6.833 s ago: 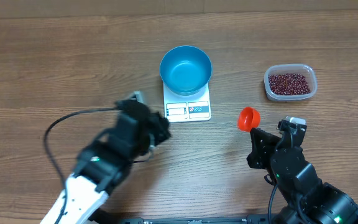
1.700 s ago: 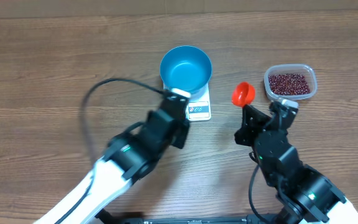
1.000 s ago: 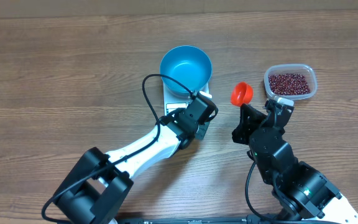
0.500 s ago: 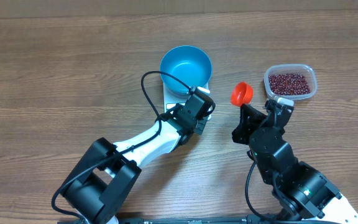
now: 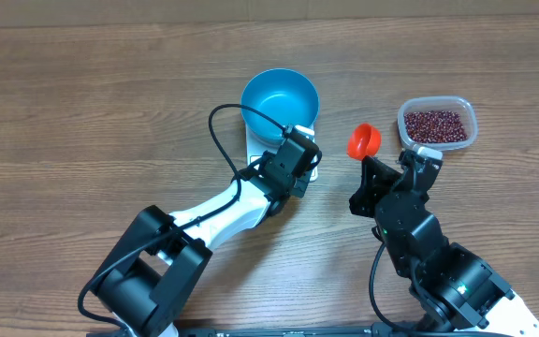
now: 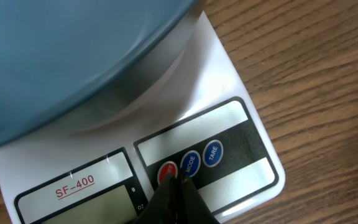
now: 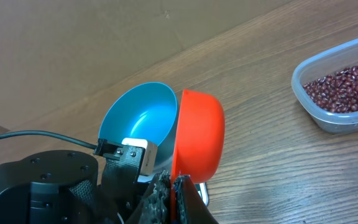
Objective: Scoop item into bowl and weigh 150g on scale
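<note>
The blue bowl stands on the white scale, whose front is mostly hidden under my left arm in the overhead view. In the left wrist view my left gripper is shut, with its tips down on the scale at the red button, beside the blue MODE button. The bowl fills that view's upper left. My right gripper is shut on the handle of an orange-red scoop, held on its side and empty right of the scale. The beans lie in a clear tub.
The clear tub sits at the table's right, just beyond the scoop. A black cable loops from my left arm past the bowl's left side. The scale's display shows no digits in its visible part.
My left gripper has come down and to the right over the scale's front, onto its buttons. The right arm and scoop have moved a little.
</note>
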Robot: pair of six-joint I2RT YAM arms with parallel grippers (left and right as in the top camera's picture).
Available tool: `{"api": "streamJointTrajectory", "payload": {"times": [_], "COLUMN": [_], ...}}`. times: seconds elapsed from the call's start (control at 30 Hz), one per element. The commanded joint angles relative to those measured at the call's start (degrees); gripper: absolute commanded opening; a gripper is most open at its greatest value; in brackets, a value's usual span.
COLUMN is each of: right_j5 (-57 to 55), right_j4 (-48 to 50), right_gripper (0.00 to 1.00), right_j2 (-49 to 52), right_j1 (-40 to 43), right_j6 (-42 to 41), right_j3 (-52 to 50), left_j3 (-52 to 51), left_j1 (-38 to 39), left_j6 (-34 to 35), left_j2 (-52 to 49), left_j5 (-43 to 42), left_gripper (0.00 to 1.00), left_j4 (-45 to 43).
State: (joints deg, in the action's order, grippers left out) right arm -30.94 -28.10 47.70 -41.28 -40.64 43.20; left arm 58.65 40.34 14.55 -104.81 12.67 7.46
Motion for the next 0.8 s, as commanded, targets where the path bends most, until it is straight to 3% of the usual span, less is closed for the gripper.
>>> {"api": "streamJointTrajectory", "payload": {"times": [0.0, 0.77], "right_j5": [-1.0, -0.9], "right_j4": [0.4, 0.4], "right_gripper": [0.04, 0.04], "right_j2": [-0.3, -0.3], "right_j1": [0.3, 0.3], "right_j6": [0.3, 0.3], "right_j3": [1.2, 1.2], "left_j3": [0.3, 0.3], "left_j1": [-0.3, -1.0], "left_j6": [-1.3, -1.3], "left_j2": [-0.8, -0.9], "left_j5": [0.9, 0.8], "left_gripper": [0.04, 0.04], "left_j4": [-0.3, -0.5]}}
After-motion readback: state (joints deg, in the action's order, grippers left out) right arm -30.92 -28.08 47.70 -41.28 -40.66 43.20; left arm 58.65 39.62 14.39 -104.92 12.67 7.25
